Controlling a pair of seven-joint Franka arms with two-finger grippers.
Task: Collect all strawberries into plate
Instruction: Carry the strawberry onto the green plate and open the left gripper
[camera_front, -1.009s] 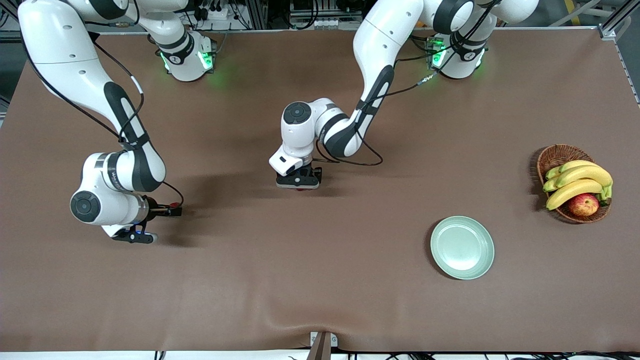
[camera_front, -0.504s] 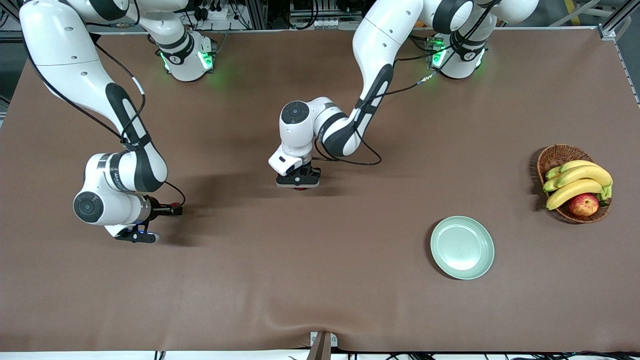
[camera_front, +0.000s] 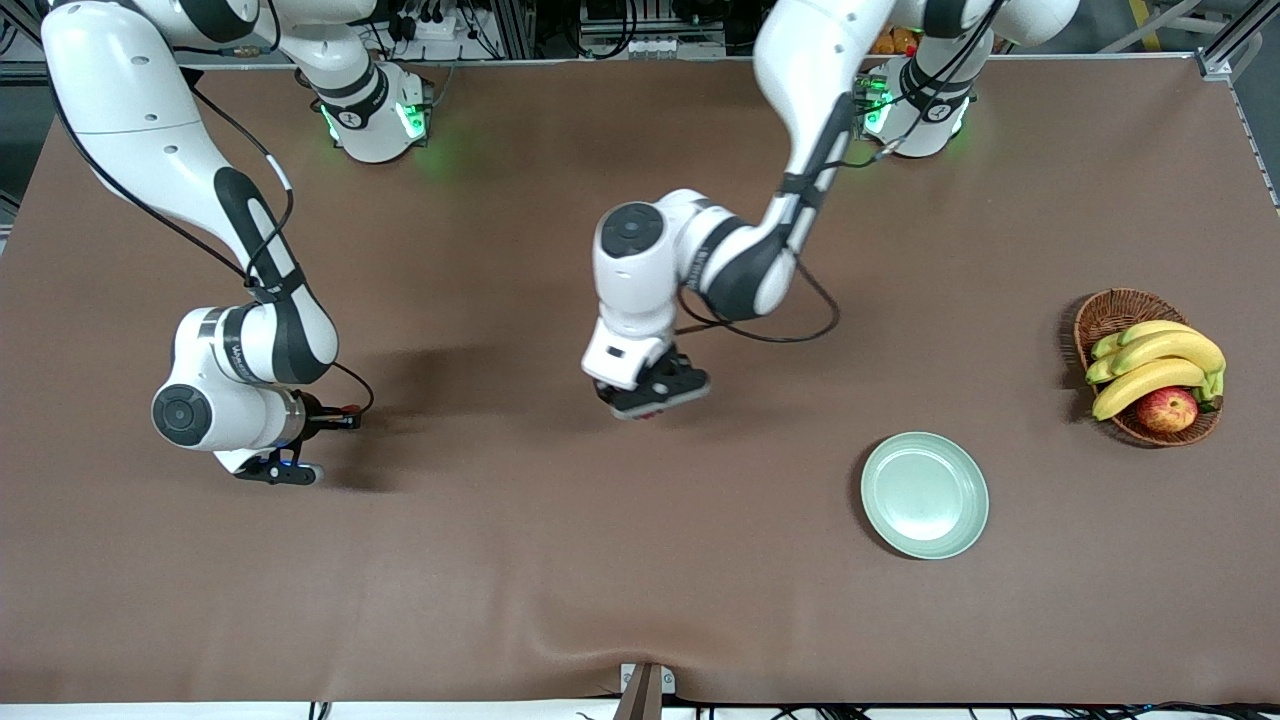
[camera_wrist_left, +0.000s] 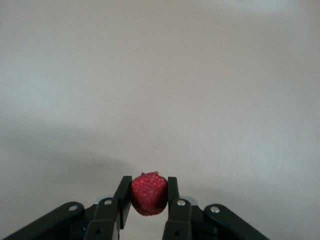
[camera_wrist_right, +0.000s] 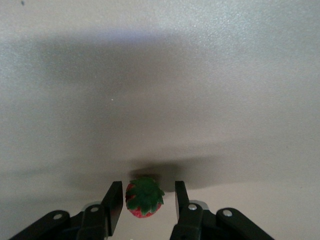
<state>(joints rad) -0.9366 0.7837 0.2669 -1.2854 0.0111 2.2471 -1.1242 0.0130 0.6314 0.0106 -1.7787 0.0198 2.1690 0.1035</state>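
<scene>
A brown cloth-covered table (camera_front: 560, 560) fills your view, with the arm bases along its top edge, and everything below is placed relative to the mint-green plate (camera_front: 925, 494). Starting at the right arm's end of the table, well apart from the plate, you have the right gripper (camera_wrist_right: 144, 201) low over the cloth with its fingers spread either side of a strawberry (camera_wrist_right: 144, 198) that they do not yet touch; the berry sits with its green top up between them. Toward the middle of the table, much closer to the plate but not yet over it, your left gripper (camera_wrist_left: 149, 194) is up in the air and pinching a second strawberry (camera_wrist_left: 149, 193) squarely between its two pads. Next comes the plate itself, which holds nothing so far. Past it, at the left arm's end of the table and farther from the front camera than the plate, stands a wicker basket (camera_front: 1105, 312) of bananas (camera_front: 1150, 365) and an apple (camera_front: 1166, 409), which is not part of your job. So no berry is delivered yet: one looks to be on its way, one is about to be gripped, and no other is in sight in these views.
</scene>
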